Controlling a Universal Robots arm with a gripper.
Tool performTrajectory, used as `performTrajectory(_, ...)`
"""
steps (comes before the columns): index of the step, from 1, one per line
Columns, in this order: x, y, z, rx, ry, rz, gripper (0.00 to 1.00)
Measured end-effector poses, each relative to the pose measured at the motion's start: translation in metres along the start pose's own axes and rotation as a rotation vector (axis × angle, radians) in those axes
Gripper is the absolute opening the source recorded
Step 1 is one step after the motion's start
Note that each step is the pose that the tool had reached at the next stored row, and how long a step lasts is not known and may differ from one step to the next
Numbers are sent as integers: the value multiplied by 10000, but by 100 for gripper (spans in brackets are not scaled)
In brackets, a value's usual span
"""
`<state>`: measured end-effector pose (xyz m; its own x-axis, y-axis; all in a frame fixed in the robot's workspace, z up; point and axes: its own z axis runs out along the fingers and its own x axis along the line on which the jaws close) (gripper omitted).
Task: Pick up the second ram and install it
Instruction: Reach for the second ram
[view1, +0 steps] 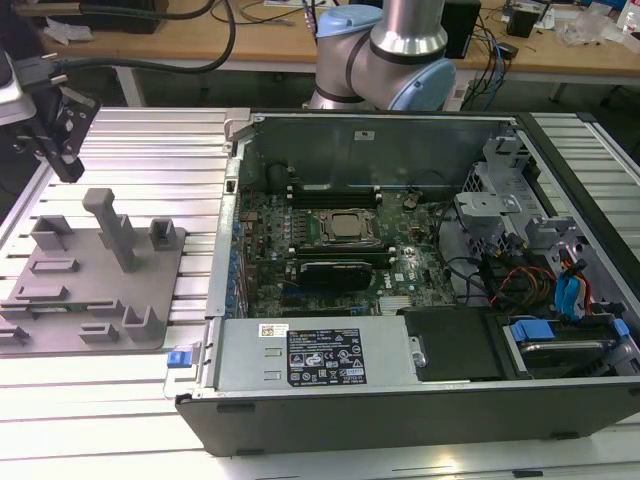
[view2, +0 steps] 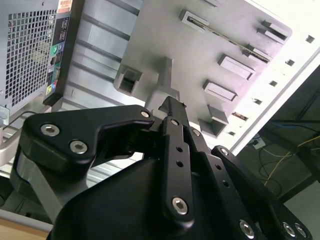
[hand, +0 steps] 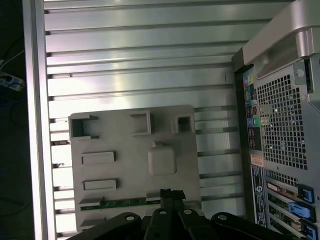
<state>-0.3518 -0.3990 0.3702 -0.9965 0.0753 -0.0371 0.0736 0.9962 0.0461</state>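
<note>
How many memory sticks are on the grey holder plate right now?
1. A green memory stick lies in the slot along the holder plate's edge closest to the claw, in the first wrist view. The claw covers a bit of that edge, so another could be hidden.

Upper left of exterior view: table slats (view1: 160, 150) free. Lower left: holder plate (view1: 92, 300) posts (view1: 113, 228) obstruct; case wall (view1: 230, 220) alongside.

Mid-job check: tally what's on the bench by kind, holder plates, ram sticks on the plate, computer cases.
holder plate: 1
ram, lying in a slot of the plate: 1
computer case, side open: 1
Total: 3
</note>
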Motion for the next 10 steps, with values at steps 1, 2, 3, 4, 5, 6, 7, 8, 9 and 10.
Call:
performTrajectory(1,10,-2,2,0,0,-1,8)
performTrajectory(2,24,-7,6,0,0,-1,8)
performTrajectory(3,37,-12,11,0,0,-1,8)
performTrajectory(4,49,-15,14,0,0,1,8)
performTrajectory(5,60,-18,17,0,0,1,8)
performTrajectory(6,70,-21,20,0,0,0,8)
performTrajectory(7,80,-25,24,0,0,-1,8)
performTrajectory(8,90,-29,27,0,0,-1,8)
performTrajectory(9,100,-31,30,0,0,0,8)
performTrajectory(10,118,-35,36,0,0,0,8)
